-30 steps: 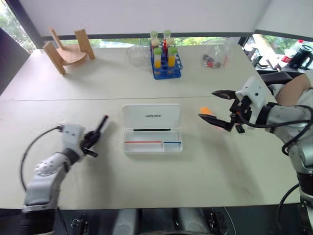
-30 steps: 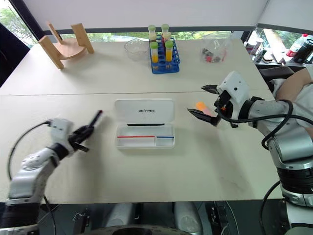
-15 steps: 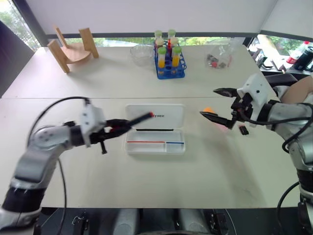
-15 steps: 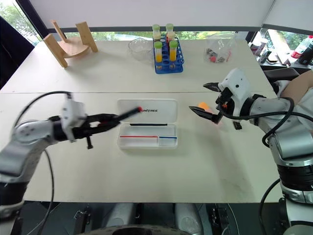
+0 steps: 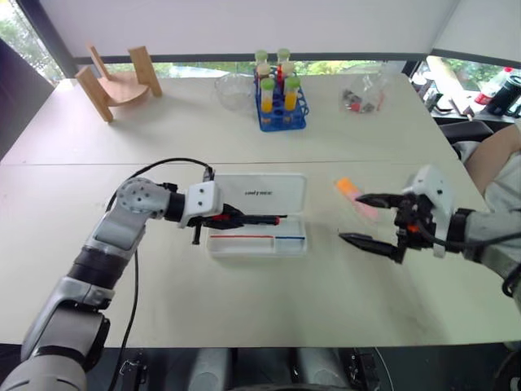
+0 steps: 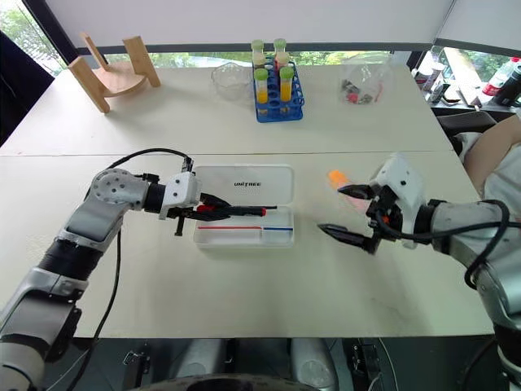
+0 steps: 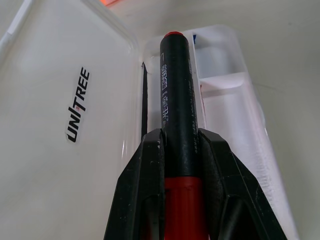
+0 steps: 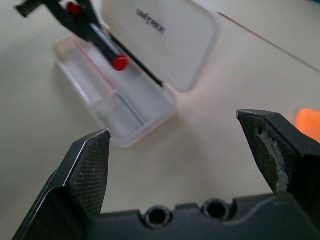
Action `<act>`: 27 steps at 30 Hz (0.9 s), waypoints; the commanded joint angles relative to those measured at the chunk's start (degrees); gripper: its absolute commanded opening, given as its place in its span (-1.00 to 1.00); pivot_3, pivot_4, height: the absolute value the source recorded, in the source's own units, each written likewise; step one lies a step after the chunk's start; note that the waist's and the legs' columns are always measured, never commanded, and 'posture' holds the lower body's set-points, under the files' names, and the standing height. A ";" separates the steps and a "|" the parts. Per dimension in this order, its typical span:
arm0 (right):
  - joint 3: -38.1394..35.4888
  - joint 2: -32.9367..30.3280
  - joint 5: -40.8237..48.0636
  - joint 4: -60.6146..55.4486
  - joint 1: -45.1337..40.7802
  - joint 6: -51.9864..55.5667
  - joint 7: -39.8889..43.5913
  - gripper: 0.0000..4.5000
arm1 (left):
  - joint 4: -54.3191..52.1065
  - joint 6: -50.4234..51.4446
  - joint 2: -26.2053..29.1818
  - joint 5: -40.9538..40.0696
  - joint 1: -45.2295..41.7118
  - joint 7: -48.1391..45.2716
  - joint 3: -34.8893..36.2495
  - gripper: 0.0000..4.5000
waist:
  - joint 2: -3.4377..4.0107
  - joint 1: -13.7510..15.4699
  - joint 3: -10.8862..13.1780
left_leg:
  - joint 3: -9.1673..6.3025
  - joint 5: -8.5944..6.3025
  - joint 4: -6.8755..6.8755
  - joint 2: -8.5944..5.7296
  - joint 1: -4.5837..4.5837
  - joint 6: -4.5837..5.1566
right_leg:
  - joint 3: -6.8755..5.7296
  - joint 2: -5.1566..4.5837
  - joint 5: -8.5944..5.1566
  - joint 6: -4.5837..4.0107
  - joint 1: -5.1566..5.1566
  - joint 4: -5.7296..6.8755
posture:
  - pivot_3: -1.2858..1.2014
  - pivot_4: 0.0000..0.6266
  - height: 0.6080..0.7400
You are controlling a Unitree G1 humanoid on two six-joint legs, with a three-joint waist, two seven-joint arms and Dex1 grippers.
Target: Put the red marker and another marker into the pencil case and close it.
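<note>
Fingers [image 7: 150,190] of the left gripper [image 5: 230,220] are clamped on the red marker [image 5: 254,219], which is held roughly level over the open pencil case [image 5: 256,213], black barrel end pointed toward the robot's right. Over on the right, the right gripper [image 5: 376,218] is spread wide with nothing in it, hovering above the table [image 5: 244,301]. Another marker [image 5: 355,196], pink with an orange cap, is seen lying on the table just beside it, to the right of the case.

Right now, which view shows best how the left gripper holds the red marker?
The left wrist view: the red marker sits clamped between the left gripper's fingers, pointing over the open pencil case. Both eye views show the hold small, from above; the right wrist view shows it distantly.
</note>
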 commanded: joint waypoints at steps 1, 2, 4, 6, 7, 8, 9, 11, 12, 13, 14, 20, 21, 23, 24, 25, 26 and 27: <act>-3.71 -1.43 3.65 -2.82 0.50 0.46 1.31 1.00 | 1.22 -1.13 -0.61 1.46 -1.35 0.29 -0.07 -0.37 | 0.00 -0.01 0.00 | 0.00 0.00 0.00 0.00 0.03 0.00 | 0.00 0.00 0.00 0.00 0.02 0.01 | 0.03 -0.52 1.00; -4.11 -1.59 4.20 -2.96 0.71 0.65 1.46 1.00 | 1.35 -0.75 -0.77 1.47 -1.42 0.20 -0.02 -0.20 | 0.00 0.01 0.00 | -0.01 0.00 0.00 0.00 0.04 0.00 | -0.01 0.01 0.00 0.00 0.03 0.02 | 0.03 -0.52 1.00; -4.81 -1.86 5.42 -3.16 0.92 0.75 1.80 1.00 | 1.41 -0.29 -1.14 1.76 -1.55 0.69 0.24 0.20 | -0.01 0.04 0.00 | -0.03 0.00 0.00 0.01 0.04 0.00 | -0.01 0.02 0.00 0.00 0.03 0.02 | 0.03 -0.52 1.00; -4.96 -2.09 6.16 -2.93 0.61 0.79 1.59 1.00 | 1.12 0.23 -1.33 1.76 -1.55 1.12 0.54 0.68 | -0.01 0.09 0.00 | -0.03 0.00 0.00 0.01 0.03 0.00 | -0.01 0.02 0.00 0.00 0.02 0.02 | 0.03 -0.52 1.00; -4.72 -2.23 5.88 -2.44 0.30 0.69 1.11 1.00 | 0.28 1.18 -1.25 1.26 -1.35 1.48 1.03 0.88 | -0.01 0.12 0.00 | -0.03 0.00 0.00 0.01 0.03 0.00 | -0.01 0.01 0.00 0.00 0.03 0.02 | 0.03 -0.52 1.00; -4.18 -2.37 5.12 -1.77 -0.14 0.45 0.37 1.00 | -0.81 2.49 -1.10 0.37 -1.06 1.78 1.73 0.97 | -0.01 0.12 0.01 | -0.04 0.00 0.00 0.01 0.03 0.00 | -0.01 0.01 0.00 0.00 0.03 0.02 | 0.03 -0.52 1.00; -3.56 -2.50 4.11 -0.89 -0.53 0.23 -0.49 1.00 | -2.36 4.27 -0.88 -0.97 -0.67 1.94 2.61 0.97 | -0.01 0.10 0.01 | -0.04 0.00 0.00 0.01 0.03 0.00 | -0.01 0.01 0.00 0.00 0.02 0.02 | 0.03 -0.52 1.00; 0.16 -2.74 -1.34 2.65 -2.11 -1.02 -4.26 1.00 | -8.62 12.22 0.58 -7.97 0.98 1.59 6.96 0.97 | -0.06 -0.21 0.03 | -0.04 0.00 0.01 0.02 0.03 0.00 | -0.01 0.01 0.00 0.00 0.02 0.04 | 0.03 -0.52 1.00; 2.51 -2.88 -4.24 4.54 -3.09 -1.58 -6.07 1.00 | -12.15 16.65 1.70 -11.78 2.03 1.38 9.34 0.97 | -0.08 -0.33 0.04 | -0.04 0.00 0.01 0.04 0.03 0.00 | -0.01 0.01 0.00 0.00 0.00 0.06 | 0.03 -0.52 1.00; 5.04 -2.08 -6.14 7.03 -5.08 -0.83 -8.19 1.00 | -16.67 21.53 4.00 -16.05 4.30 1.05 12.47 0.97 | -0.08 -0.46 0.05 | -0.03 0.00 0.00 0.07 0.03 0.00 | 0.00 0.01 0.00 0.00 -0.01 0.07 | 0.03 -0.52 1.00; 6.62 -1.50 -7.16 8.79 -6.46 -0.32 -9.35 1.00 | -19.88 24.92 5.56 -18.71 5.89 1.10 14.43 0.97 | -0.10 -0.93 0.06 | -0.02 0.00 0.00 0.08 0.03 0.00 | 0.02 0.02 -0.01 0.00 -0.06 0.09 | 0.03 -0.52 1.00; 17.54 5.82 -14.20 24.87 -18.01 2.06 -14.60 1.00 | -34.44 37.57 13.60 -30.82 18.75 4.18 27.52 0.97 | -0.06 -1.77 0.09 | -0.07 0.02 -0.07 0.14 0.05 -0.02 | 0.09 0.02 -0.02 -0.03 -0.15 0.19 | 0.03 -0.52 1.00; 19.37 7.44 -15.14 28.72 -20.37 1.89 -14.27 1.00 | -36.47 39.21 14.66 -32.42 21.25 4.81 29.76 0.97 | -0.07 -1.91 0.10 | -0.06 0.02 -0.06 0.15 0.06 -0.03 | 0.09 0.02 -0.02 -0.03 -0.14 0.19 | 0.03 -0.52 1.00; 21.77 9.37 -17.03 34.27 -23.63 0.97 -13.45 1.00 | -39.22 41.11 15.86 -34.66 24.33 6.06 32.45 0.97 | -0.10 -1.66 0.14 | -0.05 0.02 -0.04 0.14 0.06 -0.03 | 0.13 0.00 -0.01 -0.02 -0.15 0.21 | 0.03 -0.52 1.00; 22.70 9.73 -18.25 36.11 -24.59 0.15 -13.15 1.00 | -39.92 41.55 16.10 -35.39 25.17 6.70 33.26 0.97 | -0.09 -1.36 0.16 | -0.05 0.02 -0.04 0.14 0.06 -0.03 | 0.12 0.00 -0.01 -0.03 -0.16 0.21 | 0.03 -0.52 1.00; 24.26 10.30 -20.20 39.55 -26.10 -1.13 -13.15 0.88 | -40.86 41.74 16.02 -35.76 26.16 7.79 34.23 0.99 | -0.09 -1.06 0.17 | -0.04 0.02 -0.04 0.10 0.01 -0.03 | 0.08 -0.01 -0.02 -0.03 -0.15 0.21 | 0.03 -0.52 1.00; 25.75 10.61 -22.14 42.54 -27.34 -2.58 -13.03 0.75 | -41.86 41.97 15.92 -36.14 27.03 8.90 35.11 1.00 | -0.09 -1.04 0.17 | -0.03 0.02 -0.04 0.10 0.00 -0.03 | 0.07 -0.01 -0.02 -0.03 -0.17 0.21 | 0.03 -0.52 1.00; 26.62 11.00 -23.23 45.06 -28.37 -3.57 -12.56 0.61 | -42.77 42.22 15.70 -36.57 27.71 10.16 35.88 1.00 | -0.09 -1.04 0.16 | -0.02 0.02 -0.04 0.09 0.00 -0.03 | 0.08 -0.02 -0.02 -0.03 -0.16 0.20 | 0.03 -0.52 1.00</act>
